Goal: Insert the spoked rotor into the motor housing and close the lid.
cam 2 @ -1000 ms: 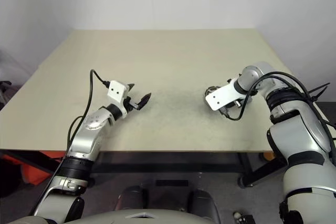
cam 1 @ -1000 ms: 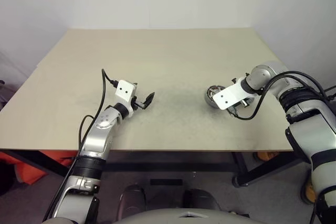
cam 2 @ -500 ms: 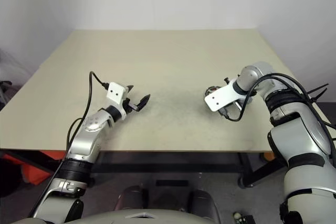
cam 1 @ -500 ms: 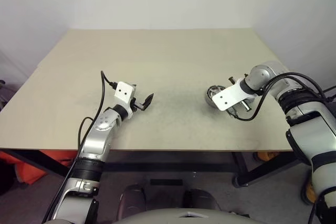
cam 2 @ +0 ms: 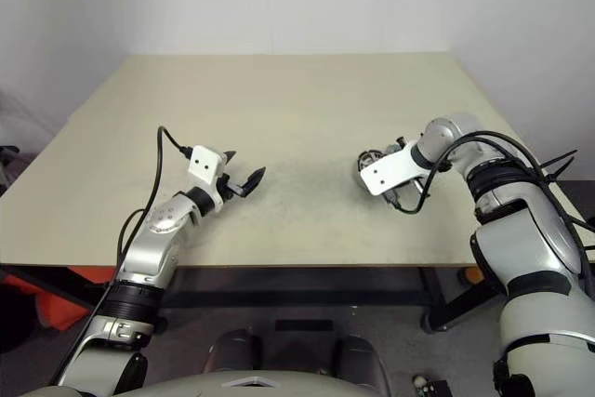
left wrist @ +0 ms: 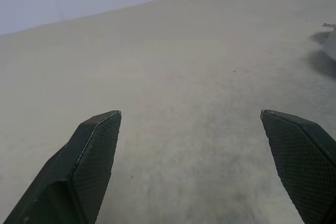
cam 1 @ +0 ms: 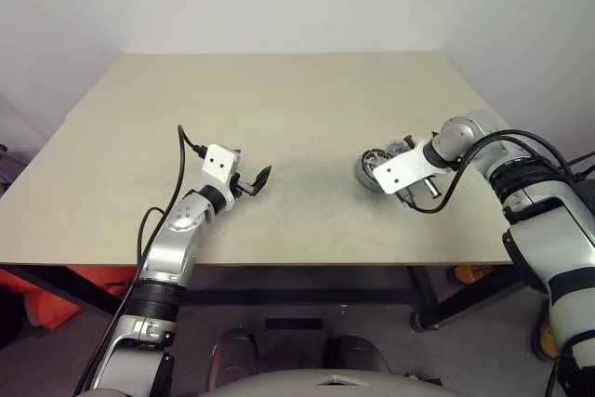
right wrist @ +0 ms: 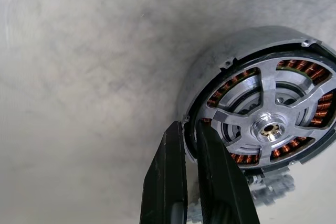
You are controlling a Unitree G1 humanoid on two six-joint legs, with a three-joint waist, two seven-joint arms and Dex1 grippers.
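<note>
Right gripper (right wrist: pixel 190 129) jaws pinching the motor housing (right wrist: pixel 262 124) rim (copper windings visible), left gripper (left wrist: pixel 191 121) jaws spread wide.

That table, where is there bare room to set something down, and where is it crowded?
Most of the table is bare: the whole far half toward the wall, and the middle stretch between the left gripper and the motor housing. It is crowded at the right near edge, where the right gripper pinches the housing's rim.
</note>
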